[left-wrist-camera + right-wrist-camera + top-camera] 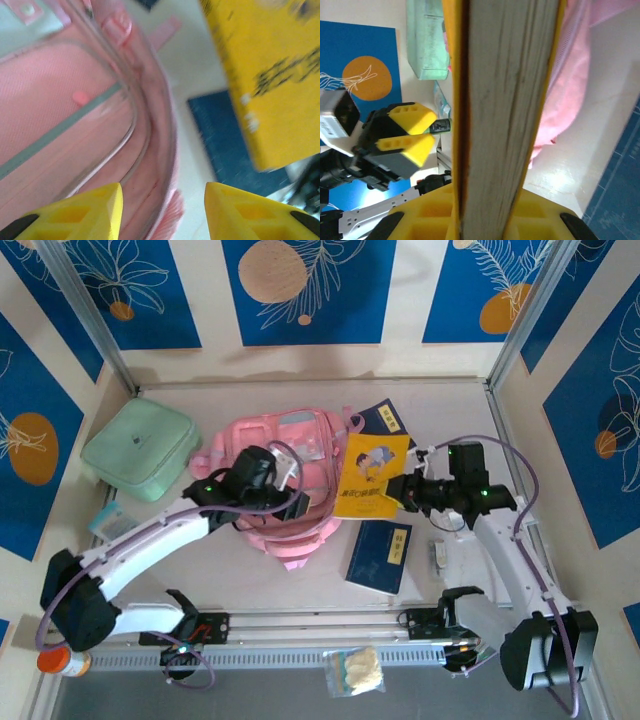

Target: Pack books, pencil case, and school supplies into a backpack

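The mint green pouch (137,450) lies off the backpack's left side and has no part in this step. The left gripper (295,508) hovers over the near right part of the backpack (250,432). Its fingers stand apart with nothing between them. From its wrist camera they sit just above the curved zipped rim of the backpack's right edge, and I cannot tell whether the main compartment is already gaping.

Just off the backpack's right side the yellow book (370,475) is lifted off the table and tilted, its left edge overlapping the backpack. One navy book (385,420) lies beyond it at the backpack's far right corner, and another (378,555) lies flat to the backpack's near right. The right gripper (403,490) is clamped on the book's right edge. Its wrist view shows the page block pinched squarely between the two fingers.

The step in hand looks like feeding the book into the backpack. To do it well, the left gripper should first pinch the upper fabric at the rim and lift it, so that there is a clear mouth. The right arm should then bring the book in edge-first, low and nearly parallel to the backpack's back panel. A thick book held by one edge can catch on the zip, so go slowly and let go only once it is well inside.
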{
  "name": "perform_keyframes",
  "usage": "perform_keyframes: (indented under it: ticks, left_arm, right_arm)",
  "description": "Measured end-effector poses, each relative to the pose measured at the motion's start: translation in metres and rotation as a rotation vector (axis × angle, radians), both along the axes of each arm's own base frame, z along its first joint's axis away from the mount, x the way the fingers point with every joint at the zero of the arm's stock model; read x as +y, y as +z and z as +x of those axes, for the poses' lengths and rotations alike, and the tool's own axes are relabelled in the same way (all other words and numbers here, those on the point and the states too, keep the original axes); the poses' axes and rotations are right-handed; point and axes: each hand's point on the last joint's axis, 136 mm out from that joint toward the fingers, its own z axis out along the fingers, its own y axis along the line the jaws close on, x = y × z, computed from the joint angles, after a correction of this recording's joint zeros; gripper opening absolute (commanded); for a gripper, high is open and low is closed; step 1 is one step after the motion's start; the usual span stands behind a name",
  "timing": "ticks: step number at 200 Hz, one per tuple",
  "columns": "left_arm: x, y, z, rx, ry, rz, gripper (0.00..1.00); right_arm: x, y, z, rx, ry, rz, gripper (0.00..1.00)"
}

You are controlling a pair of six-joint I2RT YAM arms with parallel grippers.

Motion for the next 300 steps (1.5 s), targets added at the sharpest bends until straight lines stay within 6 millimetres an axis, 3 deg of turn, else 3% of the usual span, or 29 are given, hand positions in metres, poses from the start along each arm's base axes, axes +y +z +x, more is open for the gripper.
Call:
perform_keyframes:
  ticks: [37,53,117,143,162,187,207,238,300]
  left_arm:
    - [0.000,-0.050,-0.002,-0.030,-0.124,0.270,0.63]
    - [0.002,-0.065,0.002,-0.026,-0.163,0.355,0.64]
    - [0.011,-0.095,0.034,-0.095,-0.182,0.587,0.65]
    - [0.009,-0.095,0.036,-0.127,-0.207,0.610,0.53]
    - [0.008,-0.099,0.044,-0.151,-0.208,0.637,0.32]
    - [0.008,-0.110,0.050,-0.157,-0.218,0.687,0.14]
    - [0.007,-0.105,0.053,-0.174,-0.226,0.688,0.00]
    - [0.006,-0.086,0.055,-0.222,-0.221,0.665,0.00]
    - [0.008,-0.015,0.069,-0.358,-0.127,0.603,0.00]
  right_arm:
    - [-0.015,-0.017,-0.005,0.051,-0.044,-0.012,0.00]
    - [-0.016,-0.018,-0.006,0.056,-0.049,-0.009,0.00]
    - [-0.015,-0.014,-0.011,0.048,-0.038,0.015,0.00]
    - [-0.015,-0.013,-0.011,0.045,-0.037,0.020,0.00]
    - [-0.016,-0.013,-0.010,0.043,-0.041,0.024,0.00]
    - [-0.016,-0.013,-0.008,0.039,-0.041,0.026,0.00]
    - [-0.017,-0.014,-0.008,0.043,-0.043,0.028,0.00]
    - [-0.018,-0.014,-0.007,0.042,-0.046,0.028,0.00]
    - [-0.018,-0.013,-0.020,0.075,-0.022,0.020,0.00]
